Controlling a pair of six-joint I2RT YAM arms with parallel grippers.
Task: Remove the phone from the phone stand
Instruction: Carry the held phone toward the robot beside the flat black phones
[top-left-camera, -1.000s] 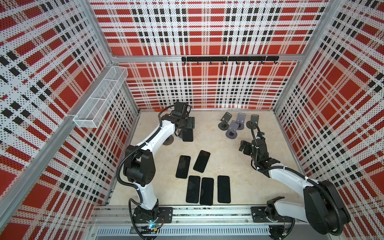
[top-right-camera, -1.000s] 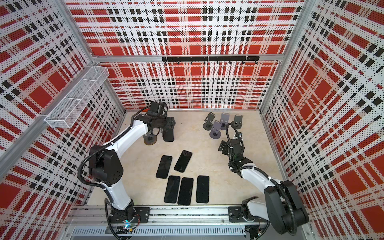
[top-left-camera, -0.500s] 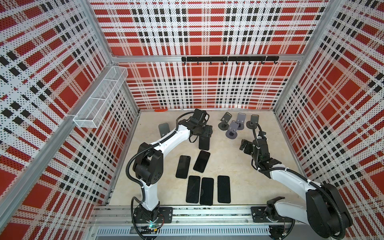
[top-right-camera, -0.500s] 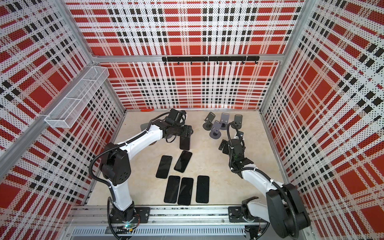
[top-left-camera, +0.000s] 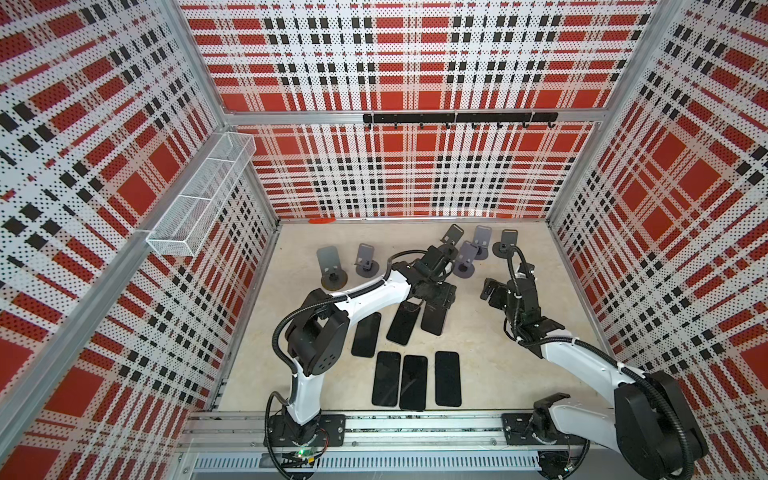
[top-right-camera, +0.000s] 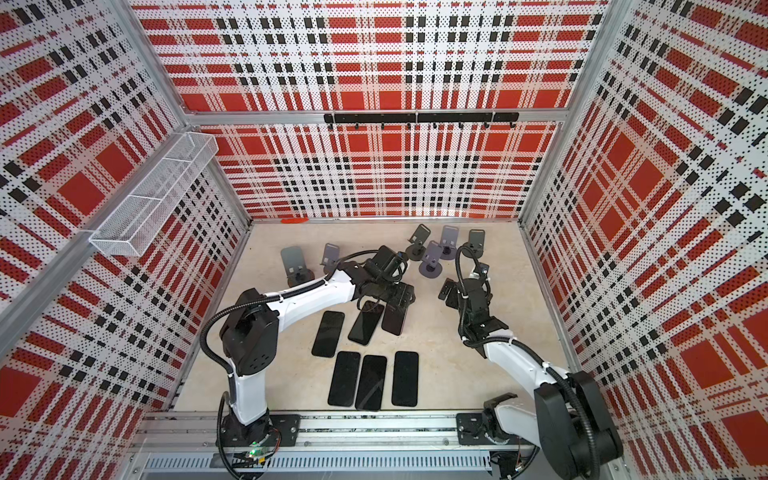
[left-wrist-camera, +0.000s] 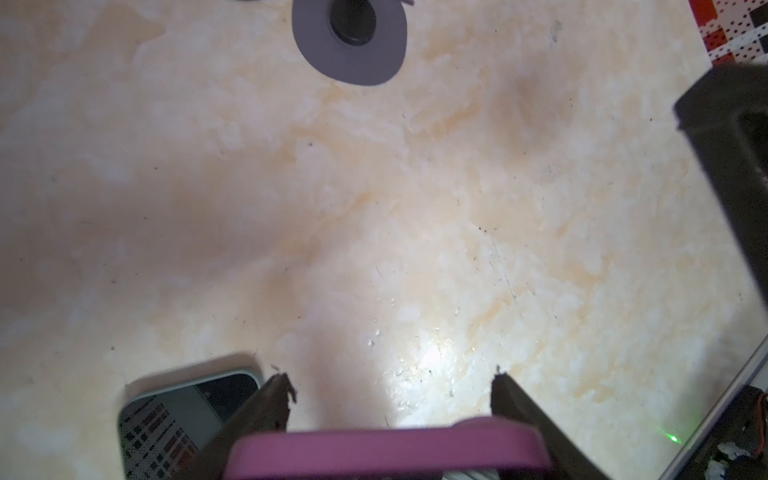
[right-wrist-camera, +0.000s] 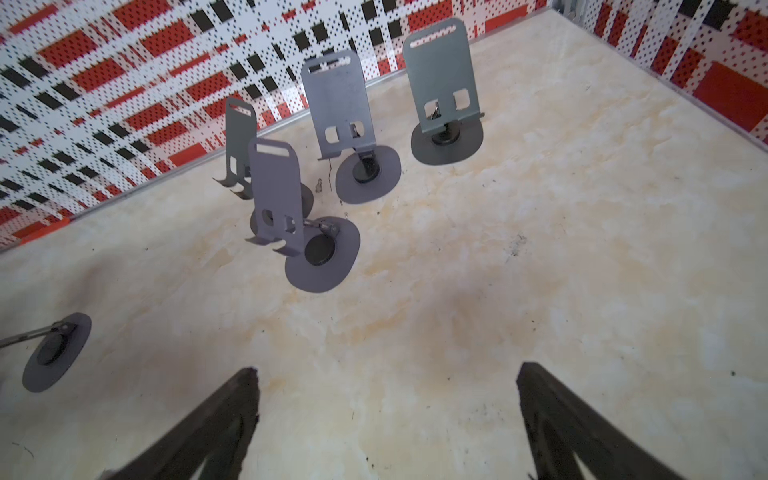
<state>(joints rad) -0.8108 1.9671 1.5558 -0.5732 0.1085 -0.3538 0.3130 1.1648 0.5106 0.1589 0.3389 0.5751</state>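
Magenta-cased phone: clamped in the left pincer. In the left wrist view its coloured edge spans the gap from one finger to the other. The pincer is partly closed, jaws pressed on 2 opposite sides of the phone.

In both top views the phone shows as a dark slab hanging under the left pincer, over the middle of the bench. It rests on no stand. We cannot tell whether its lower end touches the bench.

Just beside it, on its left in both top views, a 2nd phone lies flat and tilted. A 3rd phone lies next to that one. Nearer the arm bases sits a row of 3 phones, side by side.

Stands: a cluster of 4 phone stands is at the back right, all upright. Its nearest member is just behind the left pincer. A pair of phone stands is at the back left, well apart from the held phone.

Right pincer: jaws spread wide, only bare bench between them, gripping nothing. It hangs near the cluster of 4 and to the right of the left pincer, not touching it.
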